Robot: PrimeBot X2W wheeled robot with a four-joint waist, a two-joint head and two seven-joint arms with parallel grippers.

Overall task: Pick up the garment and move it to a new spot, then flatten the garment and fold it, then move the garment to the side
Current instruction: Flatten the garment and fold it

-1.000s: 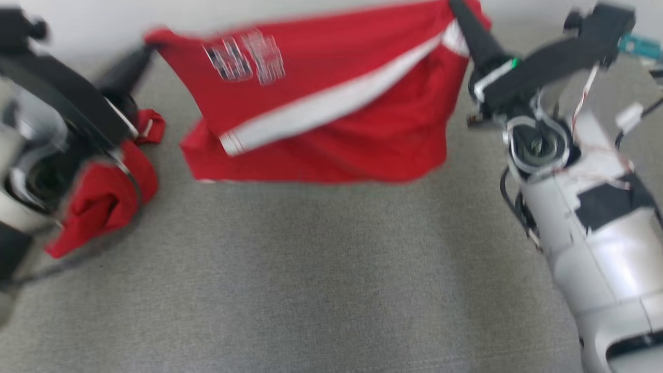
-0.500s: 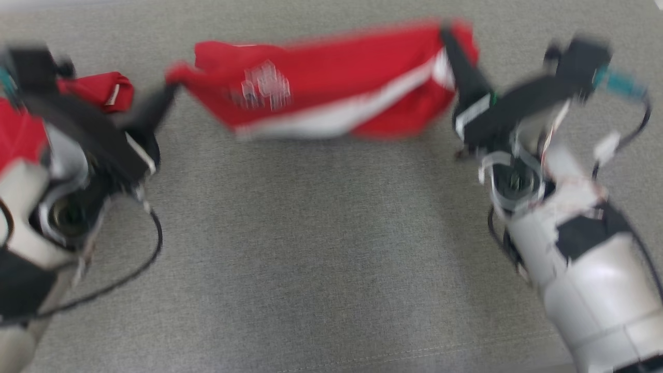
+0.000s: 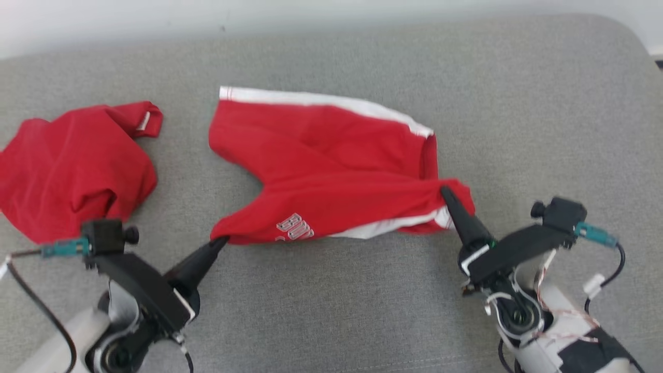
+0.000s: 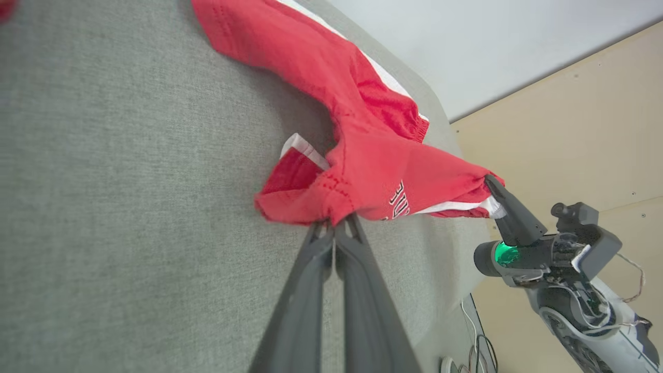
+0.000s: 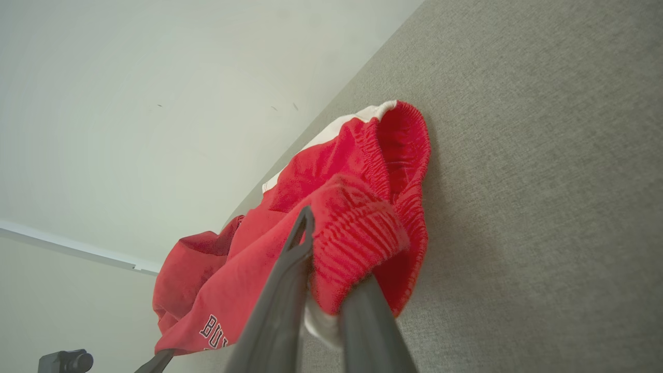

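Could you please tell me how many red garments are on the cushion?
2. The shorts are in the middle, gripped by the left pincer and the right pincer; a crumpled garment lies at the left.

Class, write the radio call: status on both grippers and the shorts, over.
Both shut on red shorts: left gripper at leg hem, right gripper at waistband. Shorts wrinkled on grey cushion. Off left, second red garment, apart.

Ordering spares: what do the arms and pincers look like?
The left pincer and right pincer each have two long dark tapering fingers, a black mount, teal plug and black cable. Forearms are pale grey; the right has a green light.
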